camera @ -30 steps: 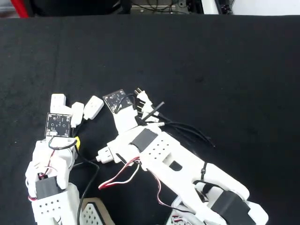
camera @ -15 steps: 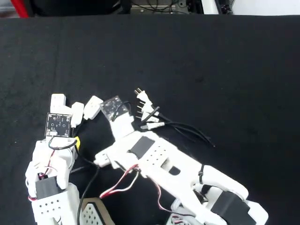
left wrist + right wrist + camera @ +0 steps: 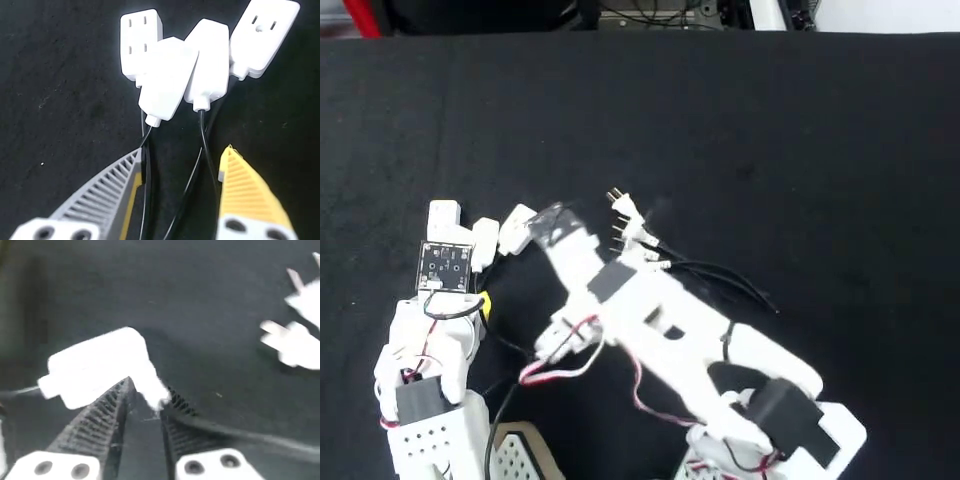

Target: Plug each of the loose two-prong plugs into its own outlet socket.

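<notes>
Right hand (image 3: pixel 147 390) covers one end of a white socket (image 3: pixel 95 365); whether it grips cannot be told.

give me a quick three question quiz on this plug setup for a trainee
1. True or false: the left gripper is shut on a cord.
2. Which lies closest to the right gripper? A) a white outlet socket B) the loose two-prong plugs C) the far table edge
3. Fill in: one left finger is grey, the other is ___.

Key: 1 false, it is open; 2 A; 3 yellow.
</notes>
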### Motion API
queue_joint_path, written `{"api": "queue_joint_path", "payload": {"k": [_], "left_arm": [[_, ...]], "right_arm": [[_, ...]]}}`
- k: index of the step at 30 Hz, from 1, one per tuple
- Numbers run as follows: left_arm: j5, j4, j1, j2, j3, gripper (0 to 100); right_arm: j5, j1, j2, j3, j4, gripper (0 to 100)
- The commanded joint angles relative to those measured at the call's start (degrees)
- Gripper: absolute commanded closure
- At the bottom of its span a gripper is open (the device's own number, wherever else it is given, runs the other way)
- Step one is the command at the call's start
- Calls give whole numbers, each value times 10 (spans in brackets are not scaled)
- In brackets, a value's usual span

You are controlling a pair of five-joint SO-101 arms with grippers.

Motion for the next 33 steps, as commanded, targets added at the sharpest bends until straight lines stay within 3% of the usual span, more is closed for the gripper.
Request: {"api": "queue_joint_path", "payload": {"k": [1,10,16,22,25,30,33], "left_arm": [[-5,-13,7,-5,3,755],[-6,-13,7,-5,3,755],[-6,-13,7,-5,3,755],[-6,-13,7,-5,3,755],[-6,-13,7,-5,3,755],[-6,-14,4,-5,3,755],[-6,-14,4,-5,3,755]], "right_arm": [[33,81,-25,4,34,987],[163,315,-118,43,89,987],[172,338,-169,42,98,987],[148,266,-244,27,124,985],[68,183,-281,-9,175,937],[-60,-7,-283,-29,225,734],[-160,-76,-254,-28,199,724]]}}
